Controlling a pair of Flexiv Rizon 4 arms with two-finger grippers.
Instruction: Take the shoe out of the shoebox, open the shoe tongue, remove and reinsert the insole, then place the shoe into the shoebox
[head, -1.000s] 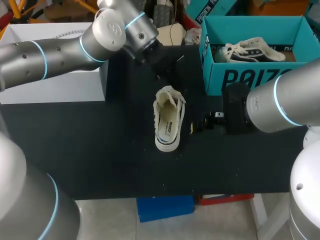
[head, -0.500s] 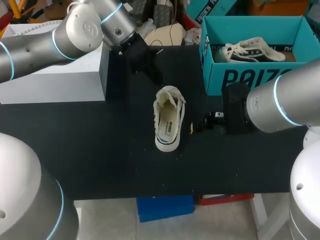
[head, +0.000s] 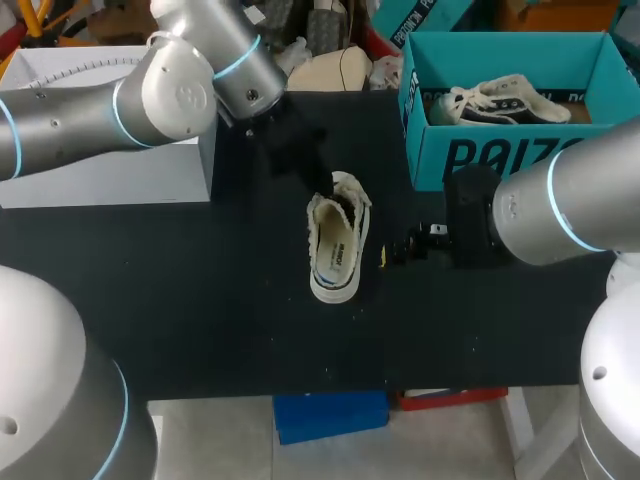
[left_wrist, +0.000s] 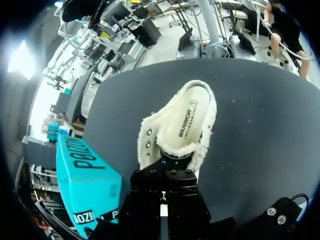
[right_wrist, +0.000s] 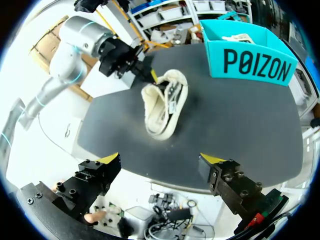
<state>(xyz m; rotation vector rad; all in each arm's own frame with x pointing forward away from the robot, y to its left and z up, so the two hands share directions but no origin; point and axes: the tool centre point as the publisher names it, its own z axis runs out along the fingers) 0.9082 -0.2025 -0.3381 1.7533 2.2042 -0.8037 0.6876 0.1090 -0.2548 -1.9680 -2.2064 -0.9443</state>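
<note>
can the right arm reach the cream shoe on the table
Probably yes: the right gripper is open, nothing between it and the cream canvas shoe; the left gripper sits at its eyelet end.

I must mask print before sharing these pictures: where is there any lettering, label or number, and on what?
Large black lettering: the teal shoebox's front wall; legible.
Dark lettering, lengthwise: the insole of the cream shoe; legible in the left wrist view.
Second shoe, in the shoebox: print too small to tell.
No numbers or signs.

And the cream fleece-lined shoe (head: 337, 245) sits upright, insole showing, heel toward the robot; the teal cardboard shoebox (head: 470, 157) stands open nearby.
</note>
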